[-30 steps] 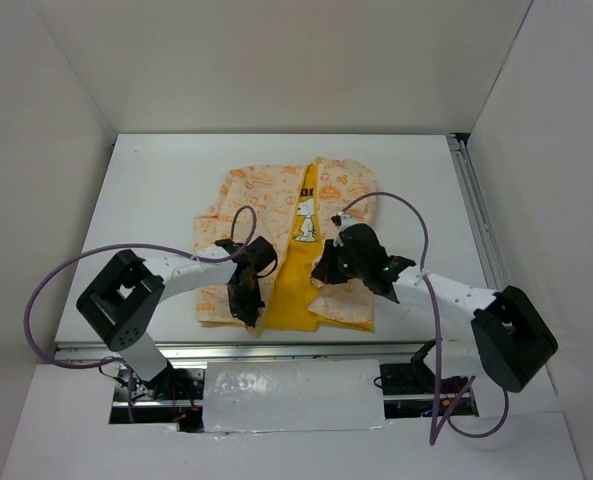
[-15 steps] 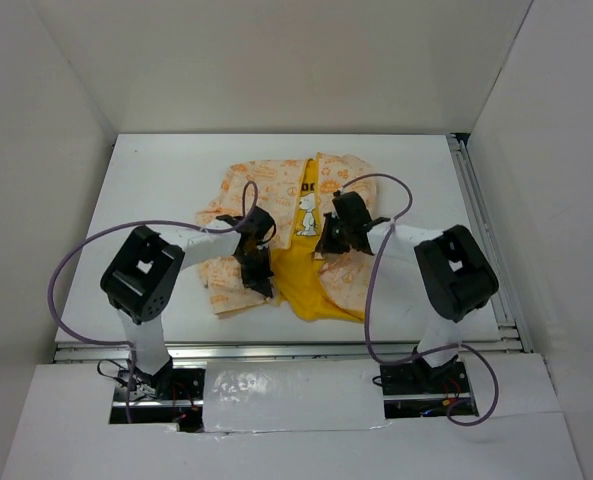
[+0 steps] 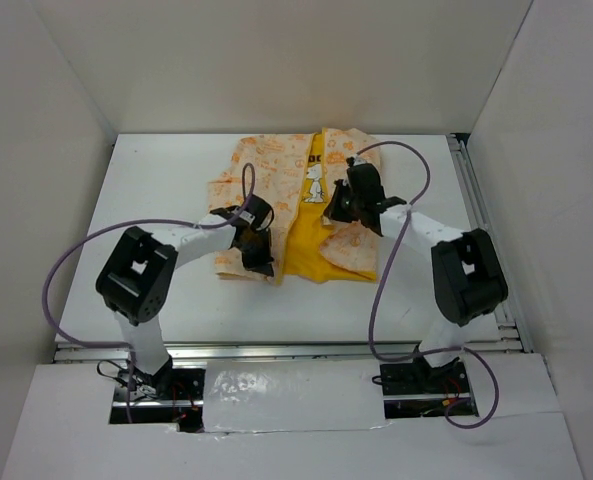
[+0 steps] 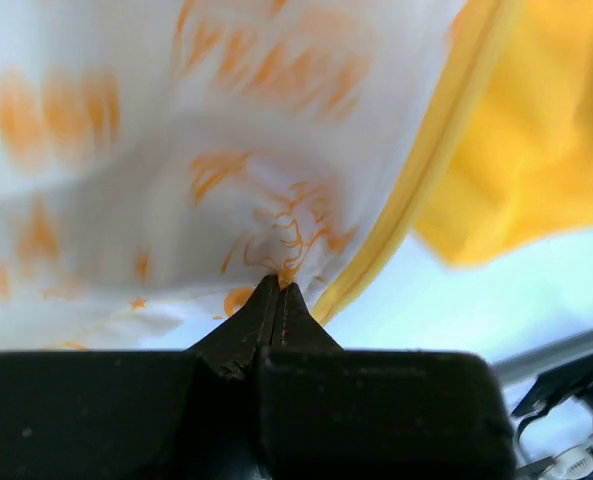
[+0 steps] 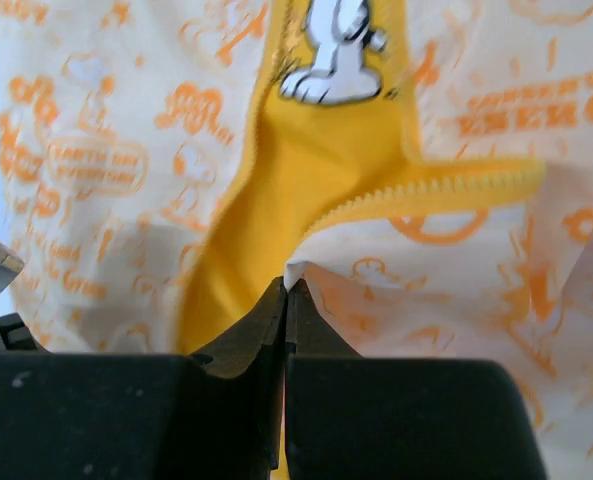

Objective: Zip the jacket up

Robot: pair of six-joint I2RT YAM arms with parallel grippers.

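Farther back on the counter (image 3: 146,200) than a second ago, the jacket (image 3: 306,245) lies toward the far middle. Its long way runs near to far, with the neck end pointing away from the arms and the front open. The left end effector (image 3: 261,262) pinches tight on the left flap beside the yellow zipper strip (image 4: 416,185), and the right end effector (image 3: 333,208) pinches the right flap's edge.

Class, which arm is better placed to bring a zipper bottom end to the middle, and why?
Probably left: the left gripper pinches the jacket beside its zipper strip near the hem; the right gripper holds higher up.
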